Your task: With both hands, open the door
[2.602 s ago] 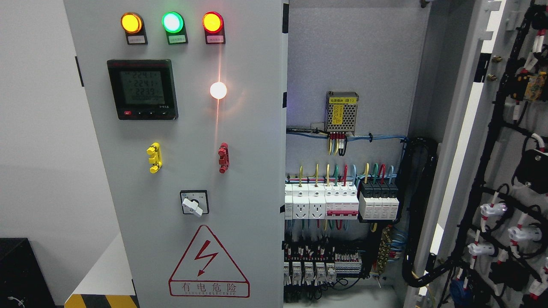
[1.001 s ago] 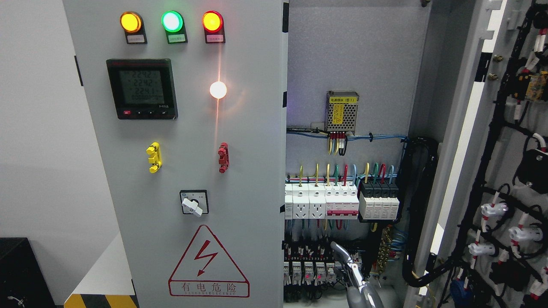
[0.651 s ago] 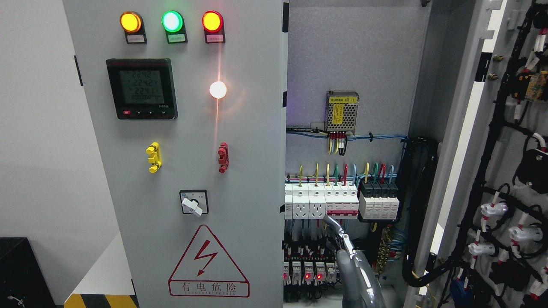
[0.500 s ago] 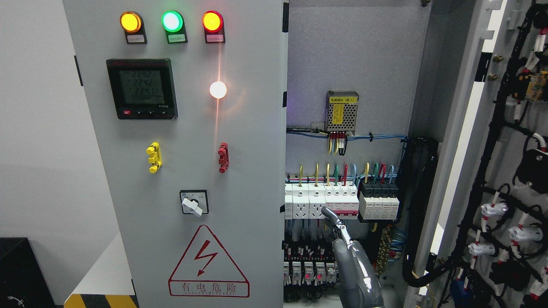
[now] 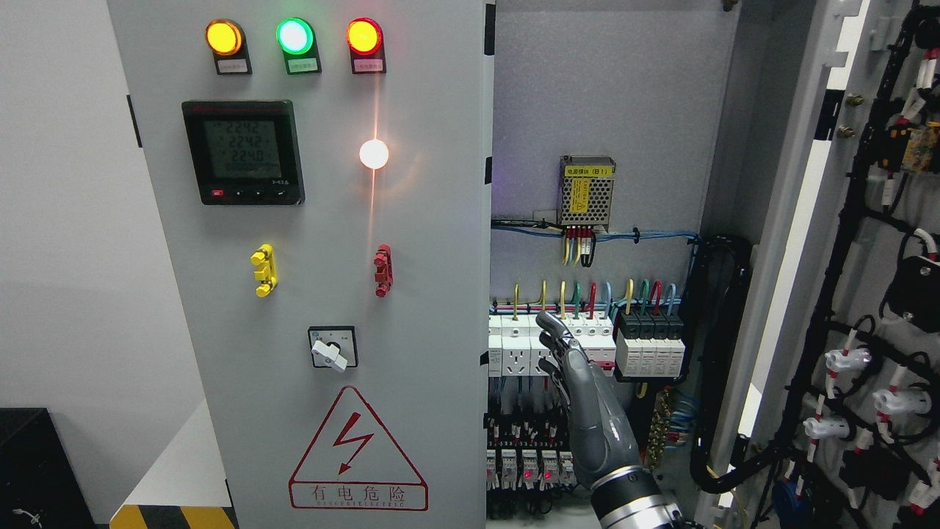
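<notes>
An electrical cabinet (image 5: 609,95) with its right door (image 5: 874,242) swung open shows white breakers (image 5: 514,353) and wiring. The left door (image 5: 330,294) stays closed. The right hand (image 5: 580,389) rises inside, fingers extended, empty.

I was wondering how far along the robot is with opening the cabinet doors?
Done: the right door stands swung wide, showing its wiring and the breakers. In hand: the right hand, fingers extended and holding nothing, is raised in front of the breakers near the left door's free edge. Left: the left door looks shut.
</notes>
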